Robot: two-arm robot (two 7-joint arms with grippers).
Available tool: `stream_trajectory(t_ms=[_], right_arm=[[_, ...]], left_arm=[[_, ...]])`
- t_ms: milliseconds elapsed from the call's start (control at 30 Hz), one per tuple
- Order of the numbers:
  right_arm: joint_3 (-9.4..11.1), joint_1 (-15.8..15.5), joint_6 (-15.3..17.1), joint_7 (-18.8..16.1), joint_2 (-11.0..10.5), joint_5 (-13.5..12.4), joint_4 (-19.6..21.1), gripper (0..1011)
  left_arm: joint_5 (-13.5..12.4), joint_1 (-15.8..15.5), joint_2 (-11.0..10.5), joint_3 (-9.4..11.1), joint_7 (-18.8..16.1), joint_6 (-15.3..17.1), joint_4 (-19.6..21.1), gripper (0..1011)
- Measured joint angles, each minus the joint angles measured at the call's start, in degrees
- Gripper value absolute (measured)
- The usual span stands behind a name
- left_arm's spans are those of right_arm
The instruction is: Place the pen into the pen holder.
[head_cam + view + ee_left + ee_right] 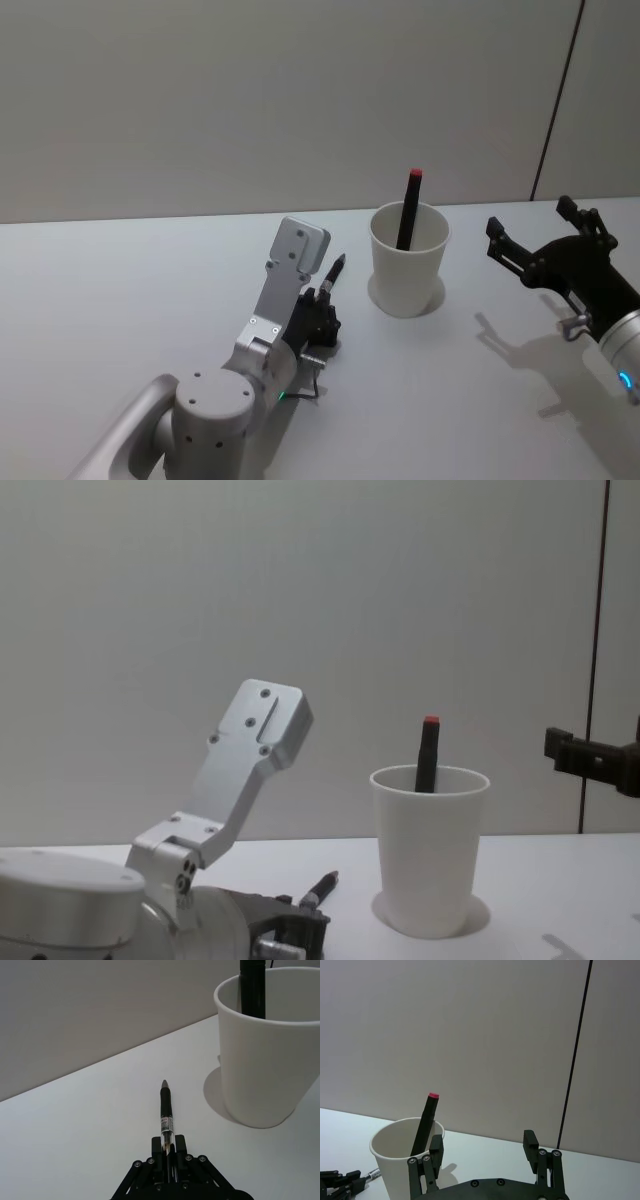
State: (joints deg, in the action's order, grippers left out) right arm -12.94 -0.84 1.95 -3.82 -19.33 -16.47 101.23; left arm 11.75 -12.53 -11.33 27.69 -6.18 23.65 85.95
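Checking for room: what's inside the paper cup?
A black red-tipped marker leans inside the paper cup, poking above the rim; its lower end and the cup's floor are hidden.

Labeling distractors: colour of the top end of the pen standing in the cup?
Red top end, black body; head view best.

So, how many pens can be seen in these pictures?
2. One red-tipped pen stands in the white paper cup. The other pen is held in the left gripper, left of the cup. The cup may hide more.
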Motion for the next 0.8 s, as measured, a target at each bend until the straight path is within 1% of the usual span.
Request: stream_trajectory(t_ms=[167, 467, 633, 800], right_arm=[[0.0, 0.0, 0.0, 0.0, 0.0, 0.0, 0.0, 1001], [0.0, 0.0, 0.0, 0.0, 0.0, 0.0, 0.0, 1001], [0.0, 0.0, 0.0, 0.0, 0.0, 0.0, 0.0, 1001], [0.0, 0.0, 0.0, 0.0, 0.0, 0.0, 0.0, 1001]], left_arm=[[-2.45, -0.64, 0.13, 0.02, 0.19, 1.07, 0.4, 154], [-6.65, -2.85, 0.74, -0.45, 1.13, 1.42, 0.35, 154], [-8.25, -4.04, 1.14, -0.86, 1.81, 1.29, -0.2, 154], [-9.23, -5.03, 1.44, -1.3, 2.35, 1.05, -0.56, 155]])
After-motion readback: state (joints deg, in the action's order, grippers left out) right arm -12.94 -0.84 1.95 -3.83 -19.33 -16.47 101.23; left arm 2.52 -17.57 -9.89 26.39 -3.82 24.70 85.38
